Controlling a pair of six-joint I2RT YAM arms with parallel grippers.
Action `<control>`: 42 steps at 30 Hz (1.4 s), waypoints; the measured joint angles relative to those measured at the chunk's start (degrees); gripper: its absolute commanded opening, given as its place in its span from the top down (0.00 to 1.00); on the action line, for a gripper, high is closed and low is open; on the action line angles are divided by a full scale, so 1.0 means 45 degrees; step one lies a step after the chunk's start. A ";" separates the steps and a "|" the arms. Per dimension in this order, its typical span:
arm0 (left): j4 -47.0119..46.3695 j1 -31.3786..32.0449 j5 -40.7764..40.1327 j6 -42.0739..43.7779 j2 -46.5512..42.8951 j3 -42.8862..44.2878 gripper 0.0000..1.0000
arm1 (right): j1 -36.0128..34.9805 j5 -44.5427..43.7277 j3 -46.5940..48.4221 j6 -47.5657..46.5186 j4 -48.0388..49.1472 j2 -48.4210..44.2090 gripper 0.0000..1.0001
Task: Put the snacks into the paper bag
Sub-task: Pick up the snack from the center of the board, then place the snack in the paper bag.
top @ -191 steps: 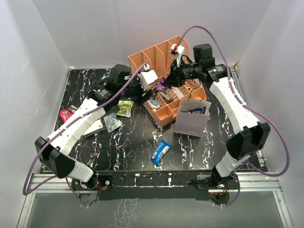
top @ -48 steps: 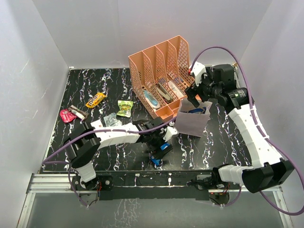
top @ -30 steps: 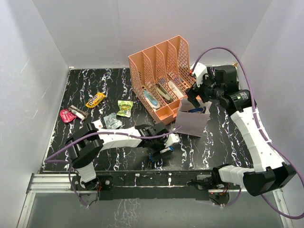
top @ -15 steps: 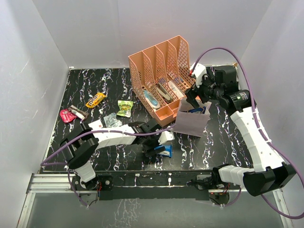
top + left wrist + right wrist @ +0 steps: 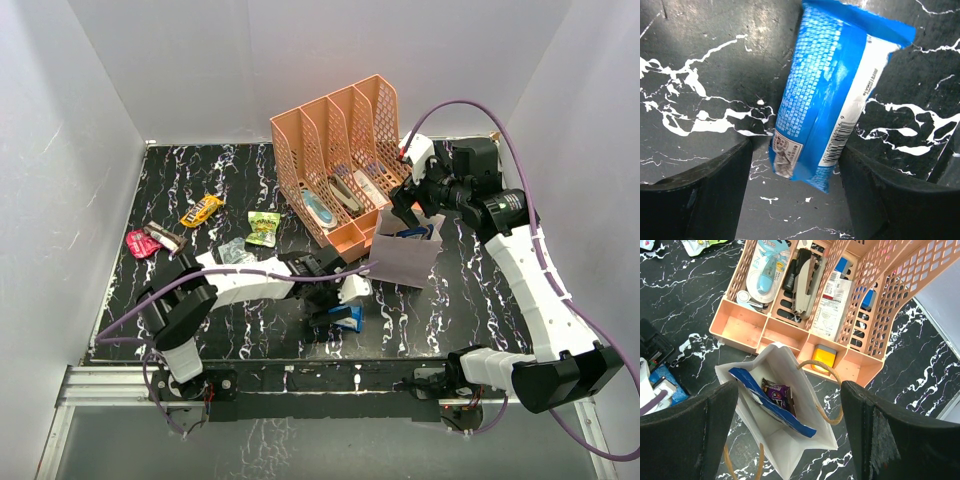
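Observation:
A blue-white bar (image 5: 835, 90) lies on the black marbled table, between the fingers of my left gripper (image 5: 795, 152). The right finger touches its edge and the left finger stands a small gap off, so the gripper is open around it. From above, that gripper (image 5: 335, 312) and bar (image 5: 348, 318) are near the front centre. The paper bag (image 5: 405, 258) stands open-mouthed to the right of them. Inside the bag (image 5: 790, 450) are a dark blue crisp bag (image 5: 771, 402) and a purple packet (image 5: 776, 391). My right gripper (image 5: 787, 390) hangs open above the bag, holding nothing.
A peach mesh organiser (image 5: 335, 150) holding pens and tools stands behind the bag. On the left lie a yellow-orange packet (image 5: 200, 210), a green one (image 5: 263, 227), a clear one (image 5: 235, 255) and a red one (image 5: 138, 242). Grey walls enclose the table.
My left gripper's jaws have widened slightly and are now around the blue-white bar, and it has shifted slightly right with the bar. The right arm has moved over the bag.

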State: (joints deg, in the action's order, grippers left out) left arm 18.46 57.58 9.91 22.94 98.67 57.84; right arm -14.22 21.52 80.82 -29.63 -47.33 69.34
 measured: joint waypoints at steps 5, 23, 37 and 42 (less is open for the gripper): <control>0.0423 -0.0005 0.0053 0.0015 0.0398 0.0559 0.48 | 0.0000 0.0053 -0.0010 -0.0010 0.0005 0.0000 0.13; 0.1059 -0.0034 0.0471 0.1141 -0.0675 0.0024 0.80 | 0.0000 0.0316 -0.0180 -0.0078 0.0015 -0.0408 0.12; 0.2055 -0.2331 0.3279 0.1185 -0.1817 0.0044 0.83 | 0.0000 0.1452 0.0525 -0.0670 0.0024 -0.0330 0.09; 0.2268 -0.3750 0.4959 0.0884 -0.3016 0.0155 0.83 | -0.0010 0.2759 0.1525 -0.0733 0.0296 -0.0029 0.10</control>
State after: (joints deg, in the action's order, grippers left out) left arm 28.67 40.71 32.23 26.92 85.10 58.54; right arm -14.26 33.93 87.68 -32.93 -46.00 69.21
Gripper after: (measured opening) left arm 0.176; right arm 0.908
